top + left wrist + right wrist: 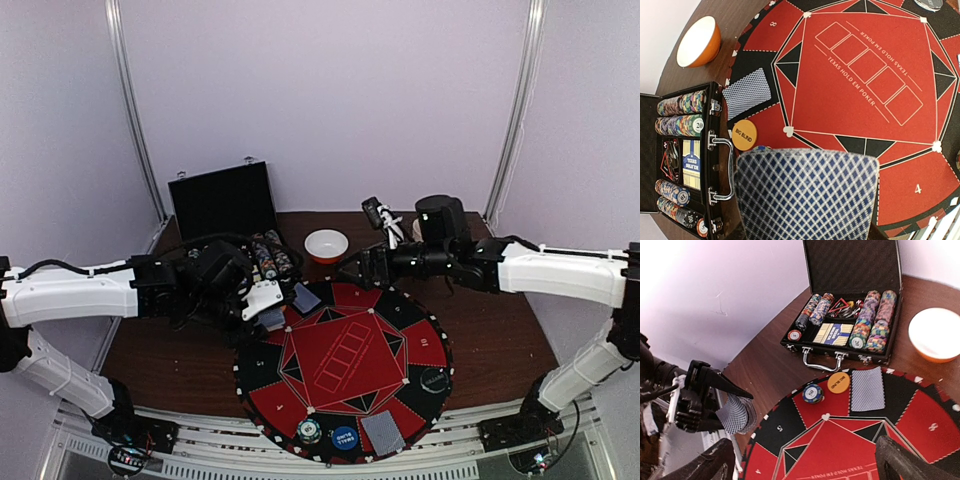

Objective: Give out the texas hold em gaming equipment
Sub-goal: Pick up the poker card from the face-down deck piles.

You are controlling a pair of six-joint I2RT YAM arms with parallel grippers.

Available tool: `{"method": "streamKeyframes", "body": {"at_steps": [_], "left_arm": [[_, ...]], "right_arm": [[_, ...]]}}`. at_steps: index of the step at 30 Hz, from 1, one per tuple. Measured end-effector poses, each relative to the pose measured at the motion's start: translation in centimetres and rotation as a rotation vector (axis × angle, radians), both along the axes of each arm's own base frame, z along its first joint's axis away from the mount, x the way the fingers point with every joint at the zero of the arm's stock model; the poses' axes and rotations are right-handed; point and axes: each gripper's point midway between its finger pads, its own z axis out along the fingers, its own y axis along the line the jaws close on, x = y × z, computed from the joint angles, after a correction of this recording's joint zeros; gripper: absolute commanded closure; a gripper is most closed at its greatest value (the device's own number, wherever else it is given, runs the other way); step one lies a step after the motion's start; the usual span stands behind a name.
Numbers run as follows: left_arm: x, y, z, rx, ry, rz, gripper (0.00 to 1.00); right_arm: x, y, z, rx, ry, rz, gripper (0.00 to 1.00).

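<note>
Far left - open black chip case point(222, 200) at the back of the table point(500, 340), chip rows inside. We see the left jaws clenched on a blue-checked card point(805, 195) at the left rim of the Texas Hold'em poker mat point(860, 75); one card or several, we can't tell. Near it on the mat are an orange BIG BLIND disc point(745, 135), a blue chip point(812, 393) and a face-down card point(747, 92) close to the case. On the mat's near edge sit a green-and-white chip point(309, 431), a blue disc point(344, 437) and a second face-down card point(381, 433). An orange bowl point(326, 244) stands behind the mat. Right jaws are released - spread wide, nothing between them, over the mat's back edge. A black disc point(432, 380) lies on the mat's right side.
</note>
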Motion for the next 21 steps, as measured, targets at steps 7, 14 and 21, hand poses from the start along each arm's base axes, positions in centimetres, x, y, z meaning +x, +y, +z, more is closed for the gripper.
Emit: {"method": "streamKeyframes", "body": {"at_steps": [7,14,21], "left_arm": [[0.2,-0.3,0.5,-0.012,-0.008,0.000,0.49],[0.2,-0.4,0.6,-0.017,-0.013,-0.002,0.49],[0.3,-0.5,0.8,-0.023,-0.021,-0.007,0.49]], "right_arm": [[0.6,5.7,-4.1,0.111,0.287,0.092,0.01],[-1.6,10.1,-3.5,0.152,0.325,0.224,0.04],[-2.5,12.4,-5.5,0.147,0.373,0.274,0.07]]}}
